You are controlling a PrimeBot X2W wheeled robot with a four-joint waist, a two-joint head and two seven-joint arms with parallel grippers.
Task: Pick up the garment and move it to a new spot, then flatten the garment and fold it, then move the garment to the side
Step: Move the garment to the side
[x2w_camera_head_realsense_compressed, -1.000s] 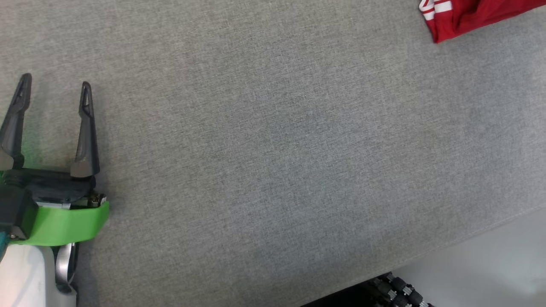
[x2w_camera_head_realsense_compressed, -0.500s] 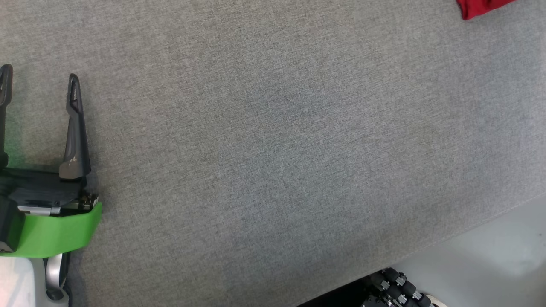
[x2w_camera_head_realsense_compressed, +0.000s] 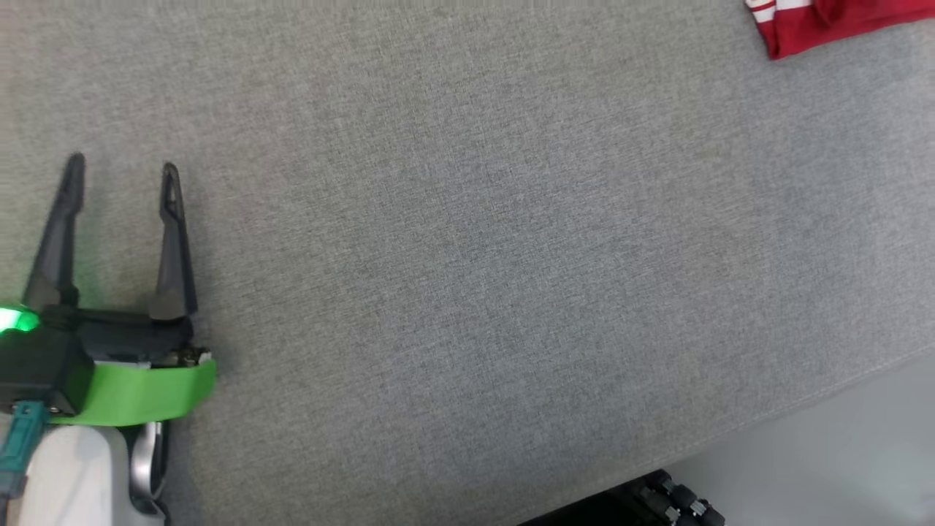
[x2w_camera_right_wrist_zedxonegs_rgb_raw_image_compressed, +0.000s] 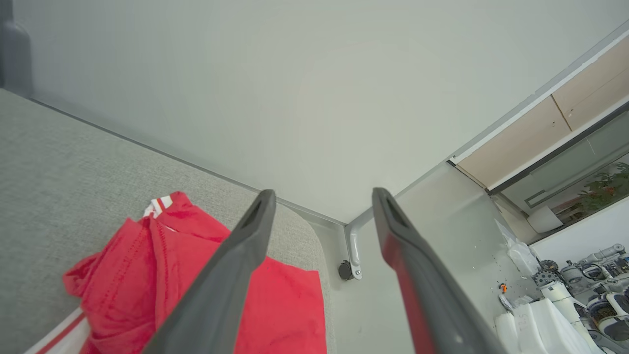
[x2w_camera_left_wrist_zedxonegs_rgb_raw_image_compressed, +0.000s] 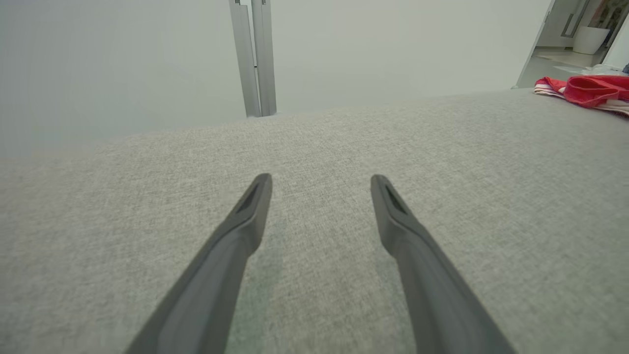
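While the wide grey upholstered surface (x2w_camera_head_realsense_compressed: 511, 256) takes up most of the scene, a plain white wall (x2w_camera_left_wrist_zedxonegs_rgb_raw_image_compressed: 368, 49) rises behind its far edge and pale floor (x2w_camera_head_realsense_compressed: 840, 453) runs along its near edge. On that surface, at the far right by a rounded corner, the red garment (x2w_camera_right_wrist_zedxonegs_rgb_raw_image_compressed: 172, 285) lies crumpled in a loose heap, with white striped trim showing at its edges. It is well apart from the left gripper (x2w_camera_head_realsense_compressed: 123, 166), which sits low over bare fabric on the left side, its two dark fingers spread with nothing between them. Over the garment, the right gripper (x2w_camera_right_wrist_zedxonegs_rgb_raw_image_compressed: 323, 193) has its jaws spread too and empty. Whether a finger touches the cloth I cannot tell. A bright green band (x2w_camera_head_realsense_compressed: 139, 391) wraps the left wrist, and a small green light (x2w_camera_head_realsense_compressed: 14, 320) glows beside it.
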